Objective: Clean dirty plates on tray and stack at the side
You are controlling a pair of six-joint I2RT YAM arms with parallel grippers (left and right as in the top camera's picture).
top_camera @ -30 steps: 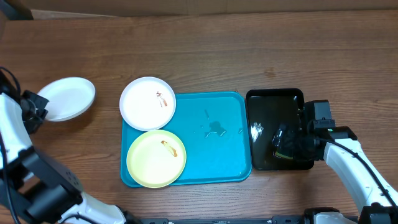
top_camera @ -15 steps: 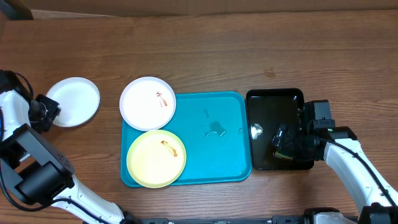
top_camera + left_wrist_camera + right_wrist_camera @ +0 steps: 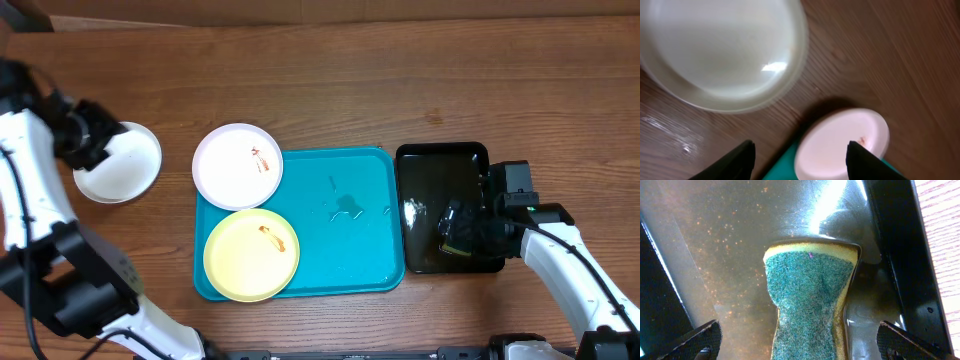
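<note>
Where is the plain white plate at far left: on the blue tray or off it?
Off it. The plate sits on the wooden table, apart from the tray, with bare wood showing between them.

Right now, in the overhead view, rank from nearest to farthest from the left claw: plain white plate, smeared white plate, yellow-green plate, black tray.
1. Plain white round plate, far left, beside the left claw.
2. Smeared white round plate, over the turquoise plastic tray's upper-left corner.
3. Pale yellow-green round plate, in that tray's lower-left corner.
4. Glossy black rectangular tray, far right.
</note>
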